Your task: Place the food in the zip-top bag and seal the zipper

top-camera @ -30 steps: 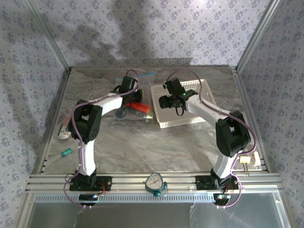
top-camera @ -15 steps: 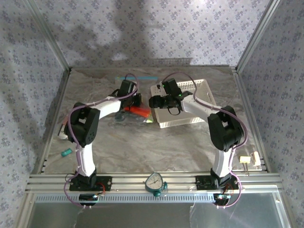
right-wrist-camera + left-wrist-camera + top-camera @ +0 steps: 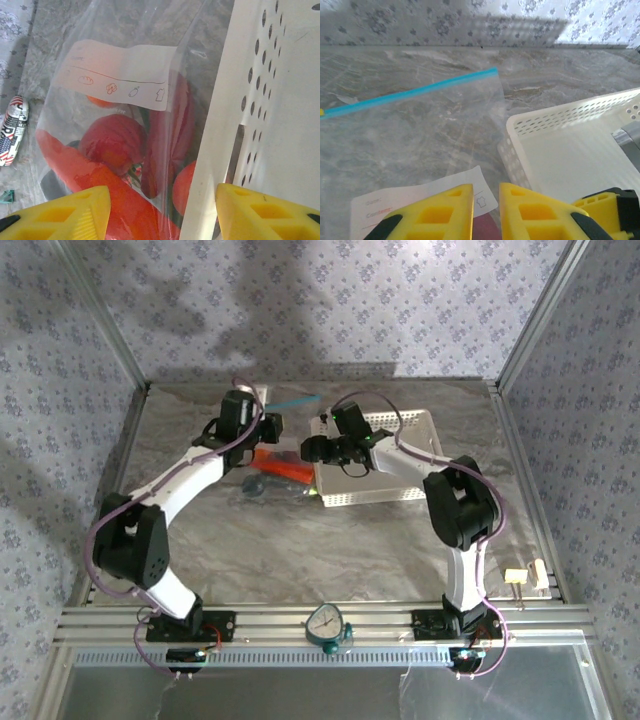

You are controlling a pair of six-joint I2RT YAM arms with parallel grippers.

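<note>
The zip-top bag point(image 3: 115, 65) lies flat on the bench point(image 3: 560, 70) just beside the white perforated basket point(image 3: 260, 100), food point(image 3: 107, 142) inside, zipper point(image 3: 410, 93) at the far end — free for sealing, we think. The right fingers point(image 3: 65, 212) hang spread above it; the left fingers point(image 3: 445, 210) stand nearly together — pinching film or not, we cannot tell.

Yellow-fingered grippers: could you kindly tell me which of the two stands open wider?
The right gripper: its yellow fingers sit far apart at its wrist view's bottom corners, while those of the left gripper almost touch.
</note>
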